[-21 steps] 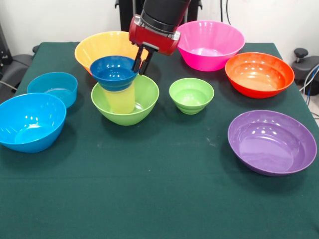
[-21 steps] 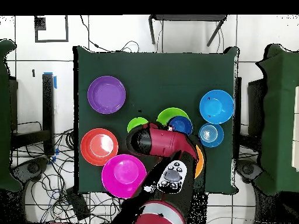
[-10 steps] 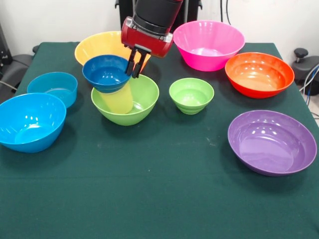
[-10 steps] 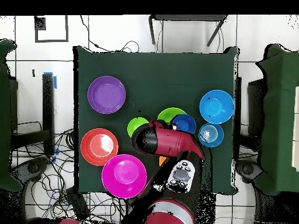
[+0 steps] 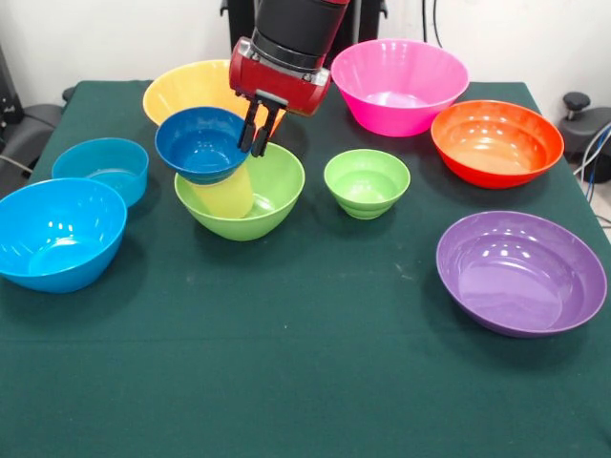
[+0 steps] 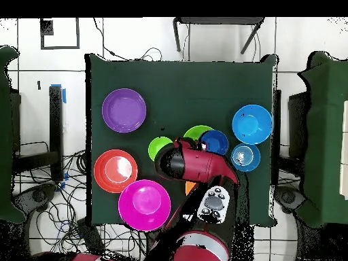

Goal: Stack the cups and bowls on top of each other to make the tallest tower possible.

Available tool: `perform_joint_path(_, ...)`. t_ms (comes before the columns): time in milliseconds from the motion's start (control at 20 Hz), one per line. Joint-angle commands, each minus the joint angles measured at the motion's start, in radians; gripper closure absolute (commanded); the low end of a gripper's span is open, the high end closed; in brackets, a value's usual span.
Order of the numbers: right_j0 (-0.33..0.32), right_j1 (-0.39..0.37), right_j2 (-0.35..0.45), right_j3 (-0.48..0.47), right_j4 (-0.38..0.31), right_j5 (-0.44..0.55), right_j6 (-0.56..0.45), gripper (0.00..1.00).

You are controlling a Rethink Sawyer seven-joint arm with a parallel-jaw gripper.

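Now | dark-blue bowl [image 5: 202, 143] rim is pinched by gripper [image 5: 255, 134] fingers | bowl is tilted atop yellow tumbler [image 5: 225, 194] in lime-green bowl [image 5: 272, 196]

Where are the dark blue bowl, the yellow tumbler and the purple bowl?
Dark blue bowl [image 5: 199, 143]: front view, inner floor.
Yellow tumbler [image 5: 227, 196]: front view, ribbed side below the blue bowl.
Purple bowl [image 6: 124, 110]: overhead view, centre of its inside.

Dark blue bowl [image 5: 201, 143] tilted atop yellow tumbler [image 5: 225, 194] in lime-green bowl [image 5: 256, 196].
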Motion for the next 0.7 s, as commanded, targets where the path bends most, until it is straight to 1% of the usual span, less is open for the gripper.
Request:
perform_joint_path(50, -0.014, 0.005, 0.161, 0.077, 0.013, -0.041, 0.162, 1.00)
perform_joint_path(700, -0.004, -0.012, 0.157, 0.089, 0.022, -0.004, 0.162, 1.00)
